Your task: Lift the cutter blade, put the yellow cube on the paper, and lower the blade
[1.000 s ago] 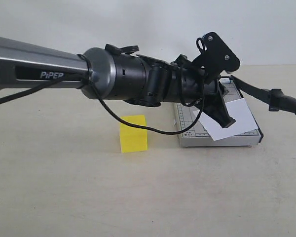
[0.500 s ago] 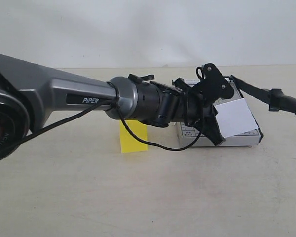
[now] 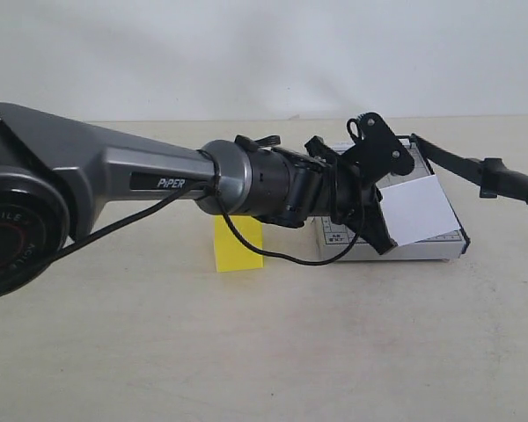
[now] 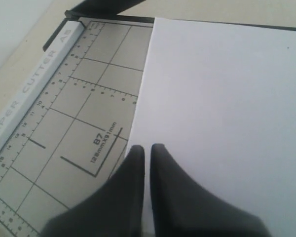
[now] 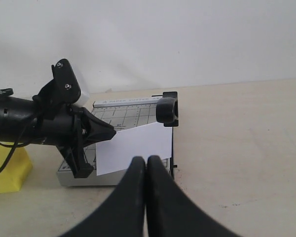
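The grey gridded trimmer (image 3: 440, 244) sits right of centre. Its cutter blade (image 3: 453, 158) stands raised, handle end (image 3: 513, 183) out to the right. The white paper (image 3: 420, 209) lies skewed on the board. My left gripper (image 3: 381, 239) reaches across from the left. In the left wrist view this gripper (image 4: 146, 148) is shut, empty, tips low over the paper's (image 4: 222, 108) edge beside the grid (image 4: 79, 113). The yellow cube (image 3: 236, 249) rests on the table left of the trimmer, partly behind my arm. My right gripper (image 5: 146, 160) is shut, back from the trimmer (image 5: 123, 112).
The beige table (image 3: 264, 352) runs to a white wall behind. My left arm's grey link (image 3: 114, 180) and its black cable (image 3: 273, 255) cross over the cube. The blade handle (image 5: 166, 110) points toward the right wrist camera.
The paper still lies skewed on the board. My left arm dropped and drew back left a little; it has barely moved in the last half second.
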Controlling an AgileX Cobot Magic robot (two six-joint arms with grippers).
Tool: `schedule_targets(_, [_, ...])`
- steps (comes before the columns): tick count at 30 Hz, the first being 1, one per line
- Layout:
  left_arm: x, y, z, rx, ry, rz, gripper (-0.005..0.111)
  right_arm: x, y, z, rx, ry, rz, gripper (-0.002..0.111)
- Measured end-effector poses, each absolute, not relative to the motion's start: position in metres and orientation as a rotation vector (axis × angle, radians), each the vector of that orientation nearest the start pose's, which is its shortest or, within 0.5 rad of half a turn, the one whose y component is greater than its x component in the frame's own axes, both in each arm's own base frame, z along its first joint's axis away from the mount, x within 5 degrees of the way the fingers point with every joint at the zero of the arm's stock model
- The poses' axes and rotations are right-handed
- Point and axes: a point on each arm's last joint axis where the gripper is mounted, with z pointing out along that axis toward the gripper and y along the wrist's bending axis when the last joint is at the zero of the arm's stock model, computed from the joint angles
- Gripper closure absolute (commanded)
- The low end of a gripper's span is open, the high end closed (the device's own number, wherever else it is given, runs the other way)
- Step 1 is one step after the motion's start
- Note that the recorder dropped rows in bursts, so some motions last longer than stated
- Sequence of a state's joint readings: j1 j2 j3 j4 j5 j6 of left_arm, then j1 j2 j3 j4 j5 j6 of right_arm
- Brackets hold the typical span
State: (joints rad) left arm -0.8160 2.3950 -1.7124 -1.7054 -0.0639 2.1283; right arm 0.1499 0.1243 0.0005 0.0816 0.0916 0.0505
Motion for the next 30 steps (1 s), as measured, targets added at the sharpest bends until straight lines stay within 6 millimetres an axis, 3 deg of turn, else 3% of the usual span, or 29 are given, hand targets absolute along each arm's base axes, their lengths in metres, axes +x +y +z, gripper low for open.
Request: schedule_targets(30, [0.378, -0.404, 0.098, 1.246, 1.729, -0.253, 0.102, 0.065, 0.011, 0.197, -0.021, 1.704, 0.216, 0.108])
